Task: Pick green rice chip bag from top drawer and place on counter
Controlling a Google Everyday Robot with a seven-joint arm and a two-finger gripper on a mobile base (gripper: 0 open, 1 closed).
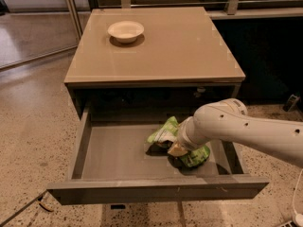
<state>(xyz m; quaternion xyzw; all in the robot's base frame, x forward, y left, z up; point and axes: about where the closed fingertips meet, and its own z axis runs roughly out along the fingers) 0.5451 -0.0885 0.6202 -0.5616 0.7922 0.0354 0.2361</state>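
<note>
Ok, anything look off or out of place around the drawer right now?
Nothing stands out. The bag lies crumpled in the open drawer, right of centre, with the gripper down on it. The bowl sits upright on the counter, back left. No spill or damage shows.

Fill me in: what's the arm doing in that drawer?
The robot's arm reaches down into the open top drawer. Its gripper is right on the green rice chip bag. The bag lies on the drawer floor, right of middle, and is not yet lifted. Whether the gripper has a hold on it cannot be seen from here. The counter above has a white bowl at its back left, and the bag has not reached it.
</note>
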